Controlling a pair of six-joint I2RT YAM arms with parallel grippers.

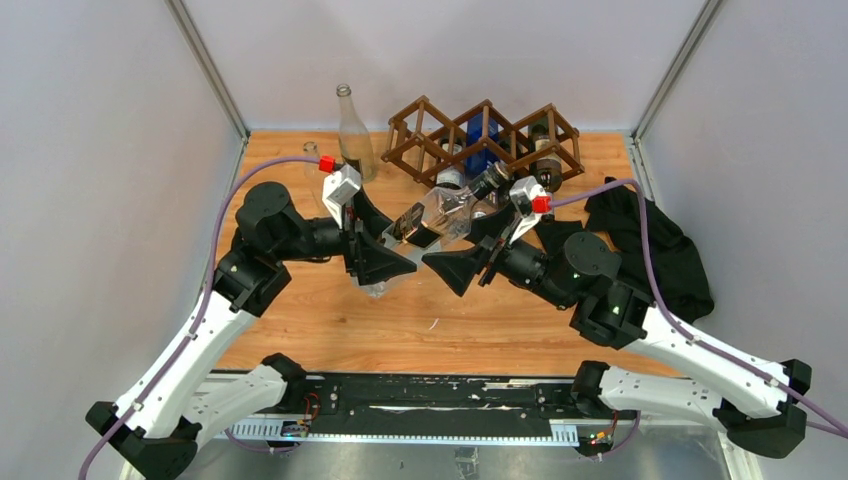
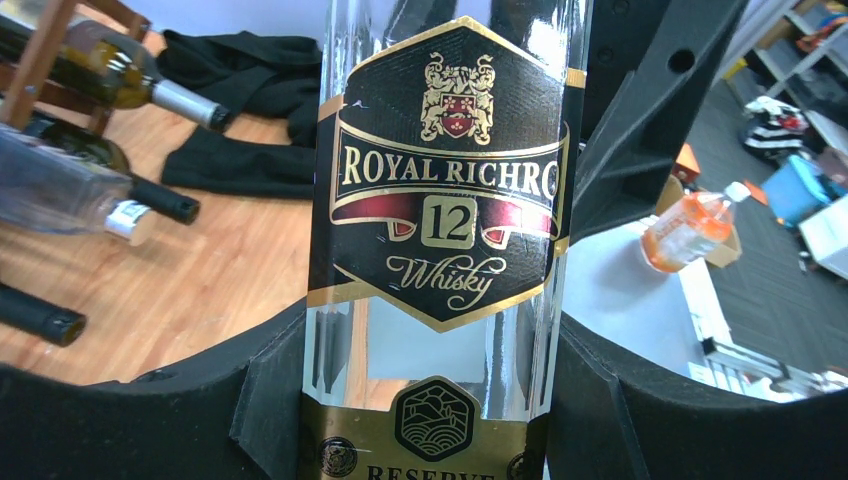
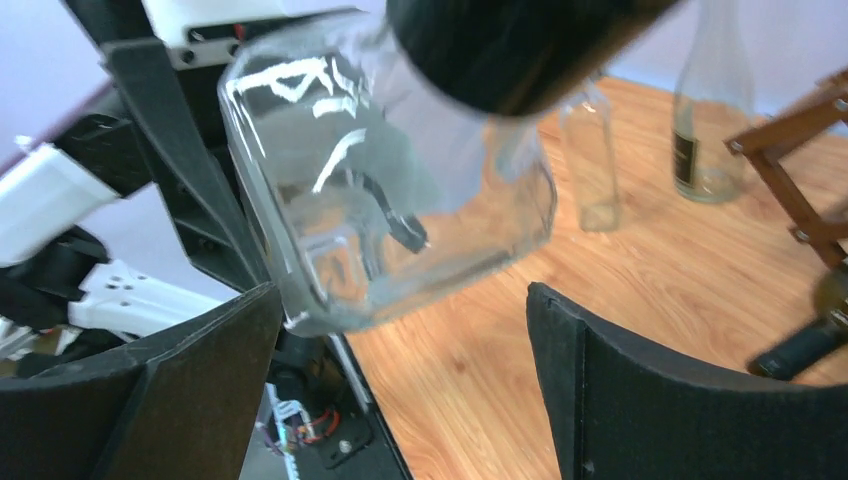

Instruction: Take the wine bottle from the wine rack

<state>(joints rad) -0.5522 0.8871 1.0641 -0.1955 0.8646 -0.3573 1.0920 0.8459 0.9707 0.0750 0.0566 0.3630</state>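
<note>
The wine bottle is clear glass with a black and gold whisky label. It lies tilted above the table in front of the dark brown lattice wine rack, neck toward the rack. My left gripper is shut on the bottle's body; in the left wrist view the bottle fills the gap between both fingers. My right gripper is open beside the bottle's upper part. In the right wrist view the bottle hangs above the wide gap between the fingers, touching neither.
Several other bottles rest in the rack, among them a blue one. A tall clear bottle and a small glass jar stand at the back left. A black cloth lies at the right. Walls close in the table.
</note>
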